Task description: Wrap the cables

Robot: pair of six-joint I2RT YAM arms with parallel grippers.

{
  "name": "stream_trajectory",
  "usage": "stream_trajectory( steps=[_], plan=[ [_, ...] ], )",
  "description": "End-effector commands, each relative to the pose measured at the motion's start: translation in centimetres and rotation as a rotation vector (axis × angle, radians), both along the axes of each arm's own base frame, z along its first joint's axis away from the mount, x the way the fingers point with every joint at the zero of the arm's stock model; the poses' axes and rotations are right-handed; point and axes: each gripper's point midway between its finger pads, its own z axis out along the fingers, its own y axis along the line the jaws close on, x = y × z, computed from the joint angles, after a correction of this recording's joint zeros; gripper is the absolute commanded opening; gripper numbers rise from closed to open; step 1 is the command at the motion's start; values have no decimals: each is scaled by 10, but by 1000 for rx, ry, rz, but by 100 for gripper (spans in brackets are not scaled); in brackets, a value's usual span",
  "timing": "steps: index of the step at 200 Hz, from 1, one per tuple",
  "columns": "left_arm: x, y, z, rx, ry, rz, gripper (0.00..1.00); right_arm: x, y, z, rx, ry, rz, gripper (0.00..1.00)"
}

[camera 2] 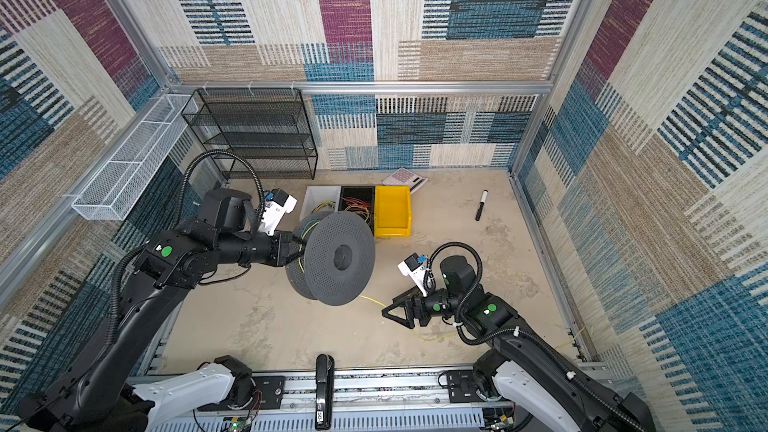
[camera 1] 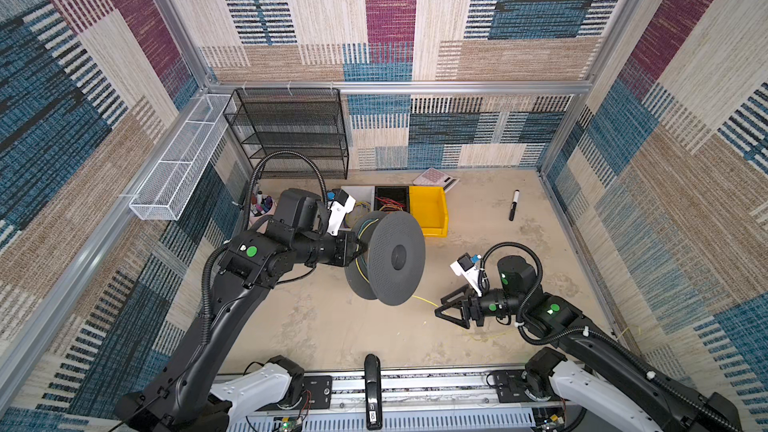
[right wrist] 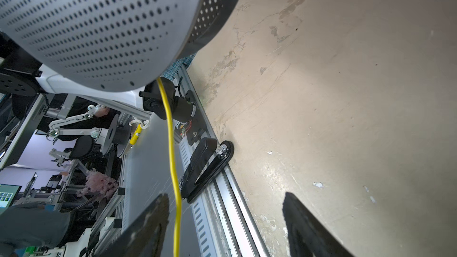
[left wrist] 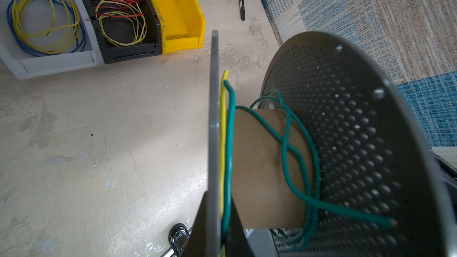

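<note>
In both top views we see the left gripper (camera 1: 359,249) clamped on the grey spool (camera 1: 392,261) and the right gripper (camera 1: 446,306) with jaws apart near the trailing yellow wire (camera 1: 424,300), then in the left wrist view the yellow wire (left wrist: 223,132) lying against the pinched flange (left wrist: 214,95), and in the right wrist view the yellow wire (right wrist: 170,132) hanging between spread fingers (right wrist: 153,218), just beside one.

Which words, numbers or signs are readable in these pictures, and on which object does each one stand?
No text reads with certainty.
White label on the black stapler: too blurred.
Dark print on the marker pen: too small.
Key signs on the calculator: too small.
</note>
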Motion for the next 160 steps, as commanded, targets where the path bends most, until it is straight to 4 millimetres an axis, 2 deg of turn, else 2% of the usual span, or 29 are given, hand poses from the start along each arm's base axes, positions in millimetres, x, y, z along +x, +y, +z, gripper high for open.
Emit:
stream_trajectory(
  steps=[1, 20, 36, 43, 60, 74, 91, 101, 125, 151, 160],
  plan=[
    [2, -6, 14, -53, -21, -21, 0, -6, 2, -3, 14, 15, 15, 73],
    [3, -5, 19, -60, -26, -21, 0, -7, 0, -15, -11, 58, -6, 67],
    [4, -1, 23, -58, -35, -11, 0, -9, -2, -21, -27, 93, -24, 57],
    [4, 0, 25, -65, -40, -11, 0, -9, -3, -22, -30, 103, -38, 48],
    [2, 0, 29, -71, -52, -29, 0, 1, -8, -26, -64, 112, -114, 14],
    [-2, 2, 33, -62, -69, -46, 0, 15, -13, -28, -120, 107, -196, 4],
    [-11, 3, 36, -62, -87, -80, 0, 33, -19, -22, -190, 101, -286, 0],
    [-21, 0, 41, -84, -97, -130, 0, 47, -19, -7, -211, 76, -321, 0],
    [-44, 3, 55, -103, -158, -200, 0, 90, -11, 44, -246, -42, -381, 0],
    [-62, 8, 57, -100, -196, -232, 0, 140, -6, 66, -357, -145, -400, 0],
    [-66, 10, 53, -98, -193, -234, 0, 155, 2, 83, -359, -182, -385, 0]
  ],
)
